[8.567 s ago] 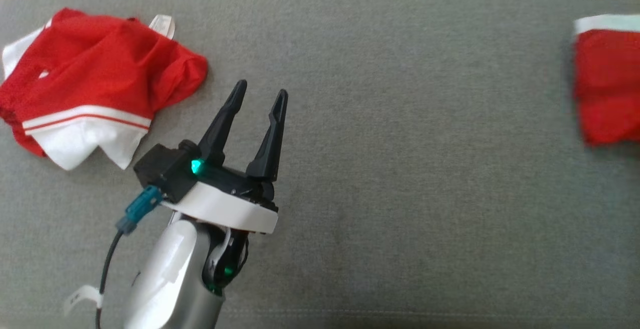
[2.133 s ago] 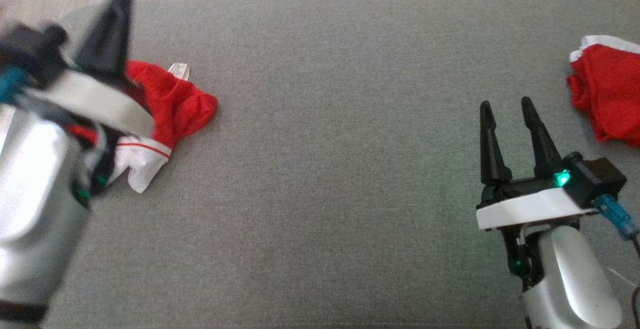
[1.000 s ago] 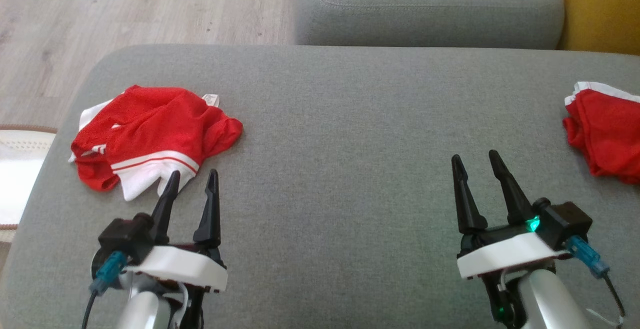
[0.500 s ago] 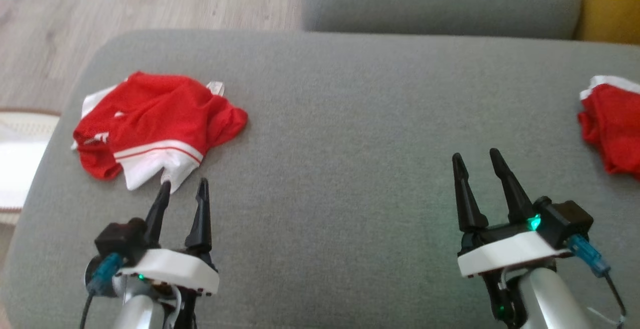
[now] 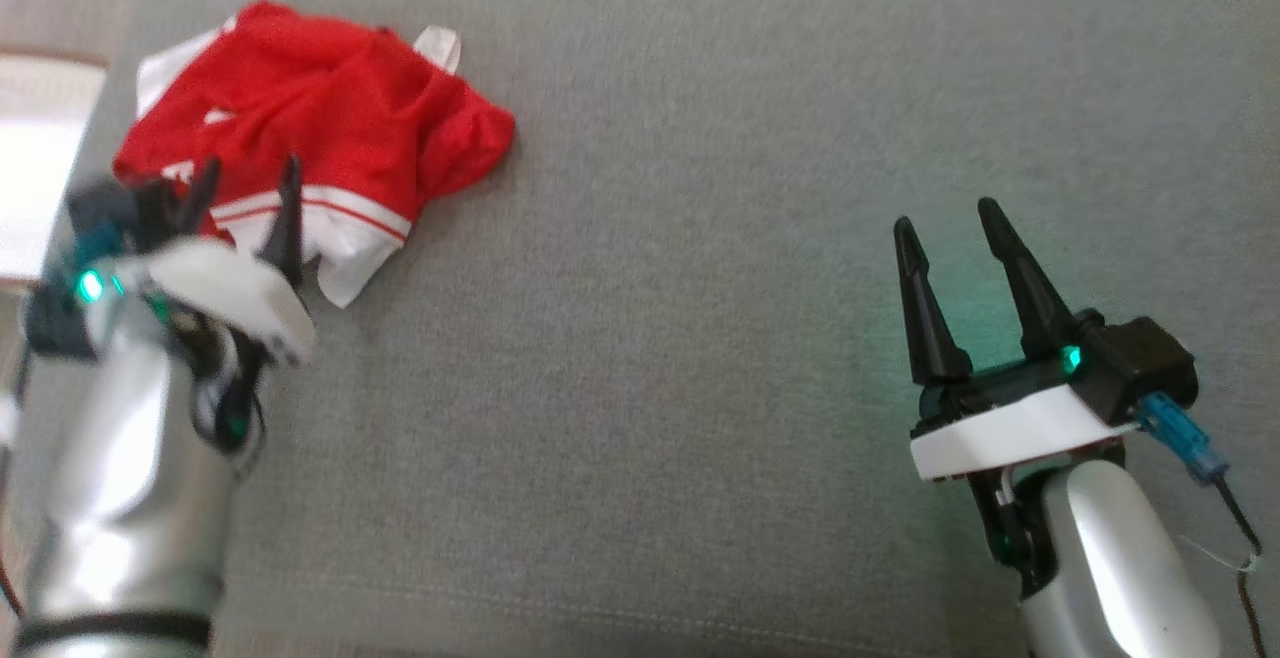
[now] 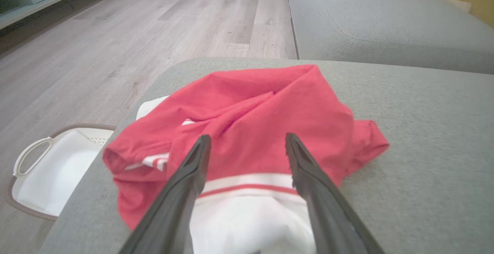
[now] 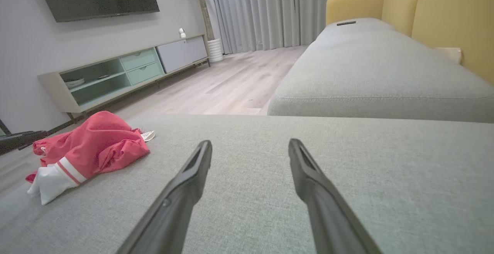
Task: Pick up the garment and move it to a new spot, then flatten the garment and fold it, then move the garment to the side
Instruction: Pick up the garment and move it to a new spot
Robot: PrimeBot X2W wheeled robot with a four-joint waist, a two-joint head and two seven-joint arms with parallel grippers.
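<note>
Red-and-white garment (image 5: 320, 128) sits crumpled at the left end of the sofa cushion (image 5: 700, 388), and the left claw (image 5: 250, 166), spread wide and empty, hangs right at its near white hem, fabric dead ahead. Over on the other side the right claw (image 5: 946, 216), also open, is well off above bare cushion, so left's the obvious grabber imo.

1. The left pincer (image 5: 248, 176) and its forearm (image 5: 130, 478) are blurred in the head view. Whether the fingertips touch the garment (image 5: 330, 108) beyond them cannot be told.
2. In the left wrist view, this pincer's fingers cover parts of the garment's white hem, and the bottom edge cuts off the hem's near side.
3. Left of that pincer, a white basket (image 6: 58, 176) is partly hidden behind the cushion (image 6: 424, 149).
4. Far beyond the right pincer (image 5: 945, 213), a dark thing (image 7: 346, 23) is too small to name.
</note>
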